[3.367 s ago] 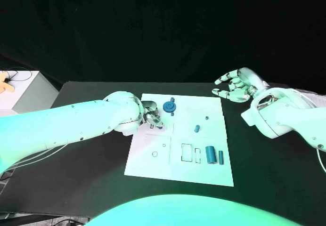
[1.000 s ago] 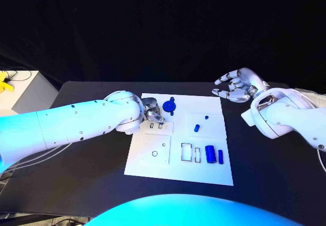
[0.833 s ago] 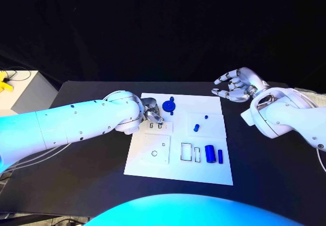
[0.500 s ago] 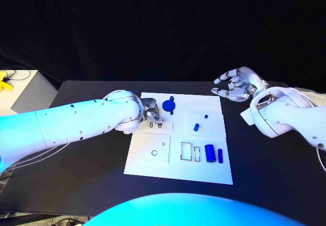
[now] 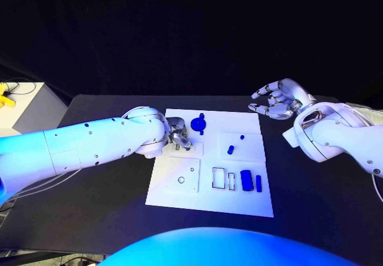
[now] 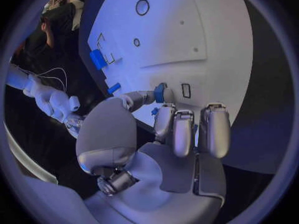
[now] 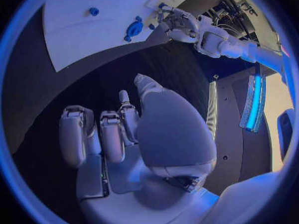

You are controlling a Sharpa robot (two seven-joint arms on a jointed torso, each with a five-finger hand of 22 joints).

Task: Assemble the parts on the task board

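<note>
Two hands work over the table [image 5: 104, 194] — the left hand [image 5: 179, 136] is down on the far left part of the board [image 5: 239, 205], the right hand [image 5: 277, 100] is off the board, above the black surface beyond its far right corner. In the left wrist view the left hand's thumb and a finger pinch a small blue part [image 6: 160, 92] right at the board's surface, just beside a small rectangular slot [image 6: 186, 90]; the other fingers [image 6: 213, 129] are curled alongside it. The right hand holds nothing: its fingers [image 7: 76, 134] are loosely bent and apart, the palm turned toward the board. A round blue part [image 5: 198, 124] with a nub at each end lies just beyond the left hand, near the board's far edge. A small blue peg [image 5: 231, 149] sits in the square panel toward the right side of the board. Nearer the robot, a blue block [image 5: 247, 179] and a thin blue bar [image 5: 258, 183] lie side by side by the right edge, next to two outlined rectangular slots [image 5: 218, 178]. A small ring-shaped hole [image 5: 182, 179] marks the near left panel.
</note>
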